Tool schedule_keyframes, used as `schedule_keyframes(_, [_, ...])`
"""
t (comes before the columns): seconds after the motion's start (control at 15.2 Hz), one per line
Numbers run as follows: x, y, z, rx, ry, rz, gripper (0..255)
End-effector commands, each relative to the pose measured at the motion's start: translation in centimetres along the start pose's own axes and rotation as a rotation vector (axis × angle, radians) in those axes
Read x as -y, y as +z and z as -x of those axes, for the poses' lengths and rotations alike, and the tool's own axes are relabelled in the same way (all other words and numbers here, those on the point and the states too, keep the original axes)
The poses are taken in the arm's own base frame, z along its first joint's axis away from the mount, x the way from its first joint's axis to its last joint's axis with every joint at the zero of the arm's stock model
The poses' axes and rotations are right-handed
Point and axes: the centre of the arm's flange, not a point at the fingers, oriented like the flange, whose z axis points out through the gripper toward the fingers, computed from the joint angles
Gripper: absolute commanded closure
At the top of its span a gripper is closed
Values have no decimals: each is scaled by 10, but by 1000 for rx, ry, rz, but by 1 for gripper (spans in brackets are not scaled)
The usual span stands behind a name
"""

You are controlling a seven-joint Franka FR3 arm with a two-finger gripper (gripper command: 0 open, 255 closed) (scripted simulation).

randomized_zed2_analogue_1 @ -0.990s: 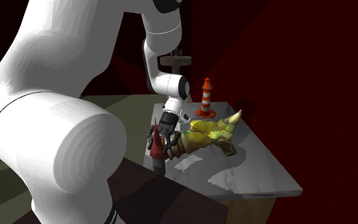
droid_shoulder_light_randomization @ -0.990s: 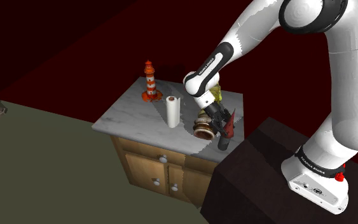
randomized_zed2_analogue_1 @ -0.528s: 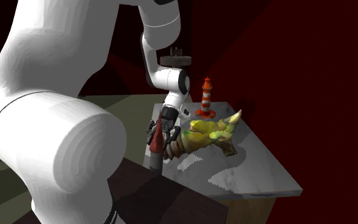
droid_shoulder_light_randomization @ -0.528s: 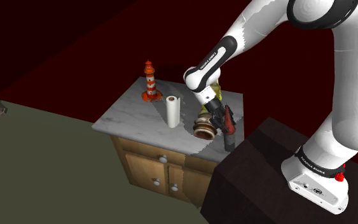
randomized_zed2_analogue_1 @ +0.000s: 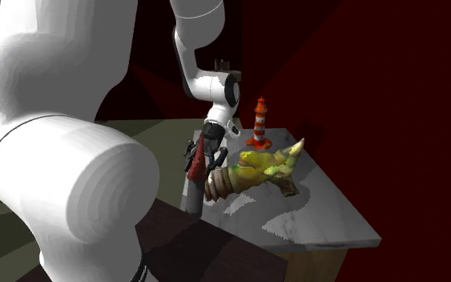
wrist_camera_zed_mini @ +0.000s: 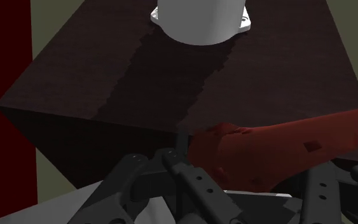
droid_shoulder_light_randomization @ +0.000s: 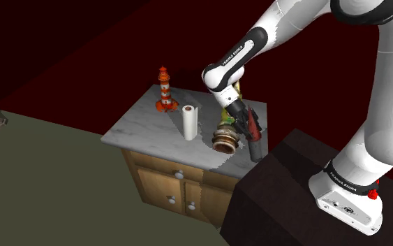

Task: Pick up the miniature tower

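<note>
Now the gripper [droid_shoulder_light_randomization: 248,130], right of the shoulder view's centre, is clenched around the dark red miniature tower [droid_shoulder_light_randomization: 256,148]. It hangs tilted beside the marble counter [droid_shoulder_light_randomization: 146,117].

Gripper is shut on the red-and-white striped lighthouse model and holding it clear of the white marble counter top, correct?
Not the lighthouse. The gripper is shut on the dark red pointed tower, holding it clear of the white marble counter top. The shoulder view shows the red-and-white striped lighthouse model standing upright at the counter's far corner, apart from the gripper.
</note>
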Motion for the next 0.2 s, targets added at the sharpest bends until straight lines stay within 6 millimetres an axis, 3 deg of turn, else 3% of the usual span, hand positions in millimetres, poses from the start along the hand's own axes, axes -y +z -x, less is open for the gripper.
schedule_keyframes(0.0, [1,-6,9,0,0,0,255])
schedule_keyframes(0.13, [1,-6,10,0,0,0,255])
